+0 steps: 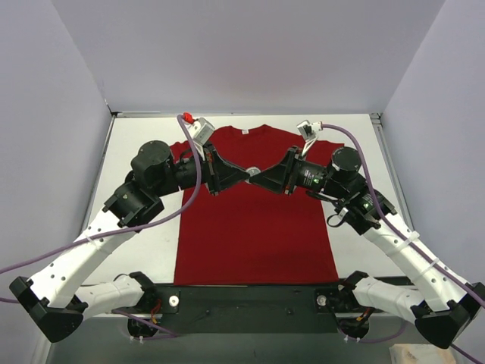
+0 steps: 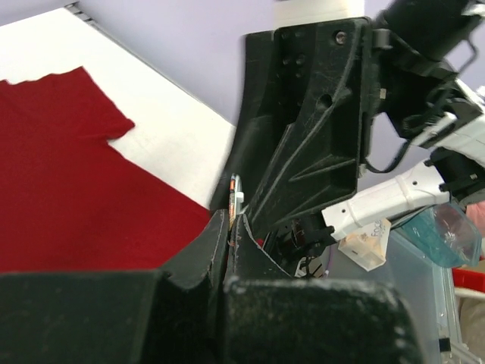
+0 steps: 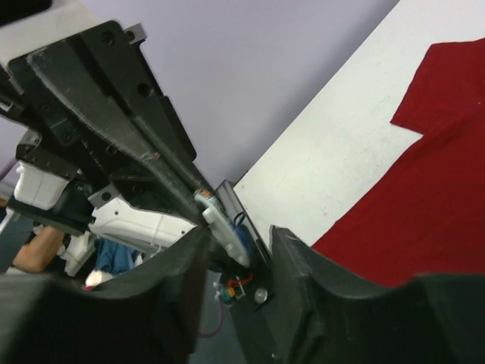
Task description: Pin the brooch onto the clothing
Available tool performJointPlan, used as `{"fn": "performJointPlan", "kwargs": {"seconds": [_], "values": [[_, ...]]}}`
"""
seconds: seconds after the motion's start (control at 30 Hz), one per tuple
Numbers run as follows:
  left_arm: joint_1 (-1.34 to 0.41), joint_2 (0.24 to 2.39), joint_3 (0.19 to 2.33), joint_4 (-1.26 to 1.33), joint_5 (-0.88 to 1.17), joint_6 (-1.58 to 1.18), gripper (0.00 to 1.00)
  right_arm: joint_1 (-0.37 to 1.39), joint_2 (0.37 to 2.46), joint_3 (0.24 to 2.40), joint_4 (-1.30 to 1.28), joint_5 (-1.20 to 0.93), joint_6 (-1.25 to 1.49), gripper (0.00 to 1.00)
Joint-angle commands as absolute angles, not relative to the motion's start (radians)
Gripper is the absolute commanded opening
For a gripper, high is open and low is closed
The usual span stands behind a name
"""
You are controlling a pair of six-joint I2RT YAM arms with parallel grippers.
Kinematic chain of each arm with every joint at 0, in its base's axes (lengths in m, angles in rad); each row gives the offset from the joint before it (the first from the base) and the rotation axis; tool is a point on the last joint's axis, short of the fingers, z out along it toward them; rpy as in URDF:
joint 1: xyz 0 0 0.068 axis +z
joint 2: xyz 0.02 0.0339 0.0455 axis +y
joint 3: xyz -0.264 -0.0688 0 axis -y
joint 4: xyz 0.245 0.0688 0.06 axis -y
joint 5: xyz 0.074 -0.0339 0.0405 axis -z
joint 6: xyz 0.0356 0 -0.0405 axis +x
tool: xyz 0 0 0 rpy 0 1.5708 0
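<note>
dark red short-sleeved t-shirt (image 1: 254, 227) lies flat on the white table (image 1: 148, 129). neck is to the far side, with a small white label (image 1: 245, 132) at the collar, and one sleeve out to the left, one to the right.

arms: both reach in from the sides. their tips meet over the upper chest of the shirt, a little near of the neckline.

tiny round brooch (image 1: 253, 170): between the two tips, only a pale spot from above. contact with the fabric: none, it is held well above the shirt.

left gripper (image 1: 244, 173): pressed together, pinching the brooch. in the left wrist view the disc is edge-on, standing up out of the closed tips.

right gripper (image 1: 262, 176): spread. in the right wrist view its black fingers (image 3: 299, 262) stand apart with a clear gap, and the brooch's pale and blue side shows in that gap. whether either finger touches the brooch: cannot tell.
</note>
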State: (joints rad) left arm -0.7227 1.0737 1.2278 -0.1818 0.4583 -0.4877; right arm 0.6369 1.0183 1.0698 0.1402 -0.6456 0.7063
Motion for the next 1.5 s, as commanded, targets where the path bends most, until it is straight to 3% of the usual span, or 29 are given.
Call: {"fn": "performJointPlan", "kwargs": {"seconds": [0.0, 0.03, 0.07, 0.13, 0.17, 0.37, 0.8, 1.17, 1.47], "values": [[-0.772, 1.035, 1.255, -0.149, 0.502, -0.46, 0.0, 0.655, 0.968, 1.016, 0.251, -0.612, 0.663, 0.49], [-0.772, 1.029, 1.247, -0.158, 0.467, -0.454, 0.0, 0.655, 0.91, 0.982, 0.27, -0.598, 0.655, 0.7], [-0.77, 1.014, 1.244, -0.169, 0.444, -0.442, 0.0, 0.655, 0.881, 0.968, 0.284, -0.569, 0.643, 0.82], [-0.767, 1.003, 1.235, -0.195, 0.399, -0.43, 0.0, 0.655, 0.795, 0.937, 0.321, -0.549, 0.612, 0.99], [-0.769, 0.994, 1.232, -0.207, 0.385, -0.419, 0.0, 0.653, 0.77, 0.925, 0.319, -0.535, 0.601, 1.0], [-0.764, 0.979, 1.221, -0.259, 0.33, -0.396, 0.0, 0.65, 0.693, 0.943, 0.269, -0.488, 0.551, 1.0], [-0.764, 0.985, 1.232, -0.314, 0.275, -0.362, 0.0, 0.649, 0.761, 0.972, 0.204, -0.485, 0.561, 1.0], [-0.767, 1.192, 1.388, -0.555, -0.084, -0.115, 0.0, 0.6, 0.874, 0.95, 0.129, -0.515, 0.6, 1.0], [-0.77, 1.419, 1.439, -0.534, -0.414, 0.026, 0.0, 0.447, 0.905, 0.855, 0.127, -0.595, 0.706, 1.0]]}}
